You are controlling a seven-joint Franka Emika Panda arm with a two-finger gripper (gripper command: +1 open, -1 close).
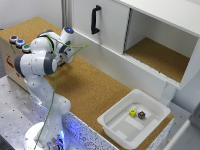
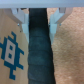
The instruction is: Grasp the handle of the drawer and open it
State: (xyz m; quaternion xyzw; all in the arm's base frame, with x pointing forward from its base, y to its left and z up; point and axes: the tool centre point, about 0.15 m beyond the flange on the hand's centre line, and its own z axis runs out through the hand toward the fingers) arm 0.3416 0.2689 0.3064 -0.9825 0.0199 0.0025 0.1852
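In the wrist view a dark bar, the handle [image 2: 40,55], runs straight between my two white fingertips [image 2: 21,19]. My gripper [image 2: 39,20] is open, one finger on each side of the bar and close to its edges. Beside the bar lies the drawer's tan wood panel [image 2: 12,55] with a blue print on it. In the exterior view the tan box [image 1: 9,57] stands at the left of the cork top. My gripper [image 1: 63,56] points down just to its right, mostly hidden by the arm, which also hides the handle.
Three coloured buttons [image 1: 19,43] sit on top of the tan box. A white cabinet [image 1: 150,35] with a long upright black door handle [image 1: 95,20] stands at the back, its right bay open. A white tub [image 1: 120,131] holding two small dice sits at the front right.
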